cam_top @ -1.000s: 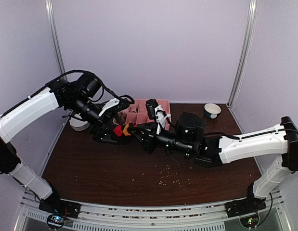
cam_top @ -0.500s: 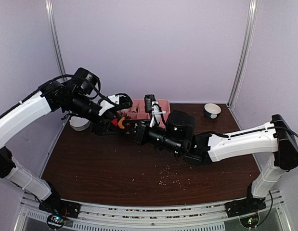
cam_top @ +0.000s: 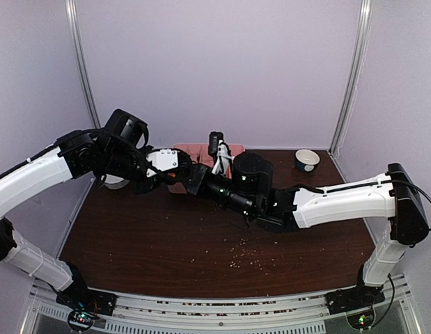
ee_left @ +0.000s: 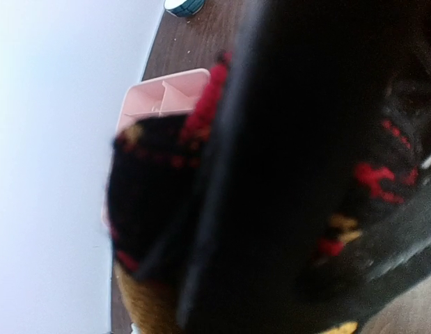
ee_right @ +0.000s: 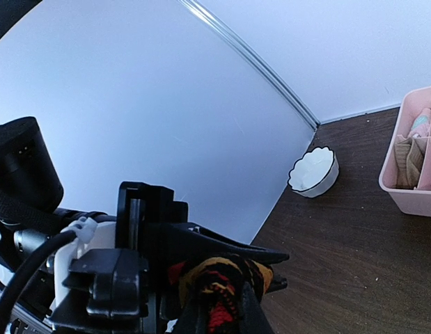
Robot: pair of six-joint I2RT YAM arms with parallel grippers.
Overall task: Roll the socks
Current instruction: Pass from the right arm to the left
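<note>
Just in front of the pink tray, over the brown table, a black sock with red and orange patches is being gripped from both sides. The right gripper is pinching one end, and the left gripper is clamping the other.

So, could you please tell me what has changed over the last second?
The left hand closed onto the black, red-patched sock, which the right hand was already gripping. Both arms carried it toward the back of the table, nearer the pink tray. The tray and the back-right bowl stayed put.
</note>
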